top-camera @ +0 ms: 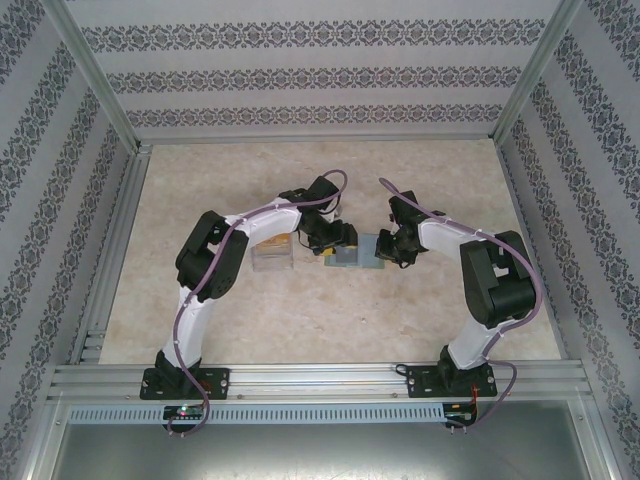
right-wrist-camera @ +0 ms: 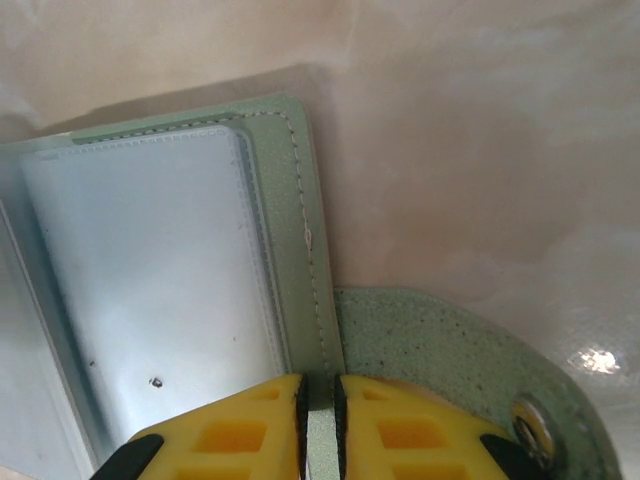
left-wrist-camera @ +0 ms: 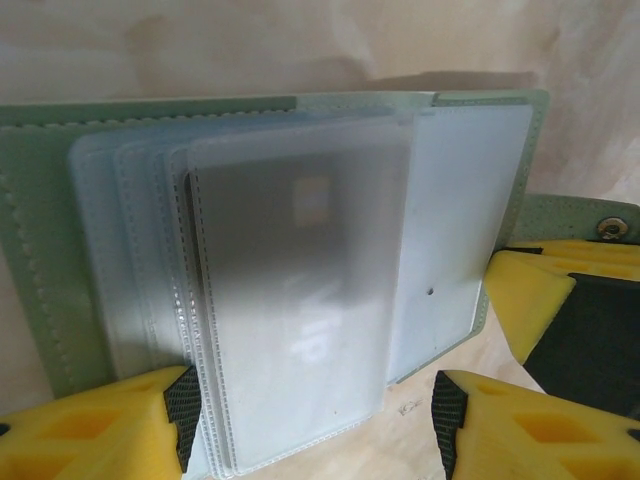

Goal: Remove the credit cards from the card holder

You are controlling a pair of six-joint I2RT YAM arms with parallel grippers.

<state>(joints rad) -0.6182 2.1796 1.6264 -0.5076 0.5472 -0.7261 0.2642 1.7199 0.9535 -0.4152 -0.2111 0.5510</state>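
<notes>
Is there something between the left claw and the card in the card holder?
Yes. The card lies inside a frosted plastic sleeve of the card holder, and the sleeve covers its face. The open left claw straddles the sleeve's near end, so it would probably meet plastic first.

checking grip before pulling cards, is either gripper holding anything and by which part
The right gripper pinches the card holder by its stitched edge, beside the snap tab. The left gripper is open, holding nothing.

Readable text: none. Credit card, lying in the card holder's frosted sleeve just above the left gripper, is showing pale blurred marks, illegible.
</notes>
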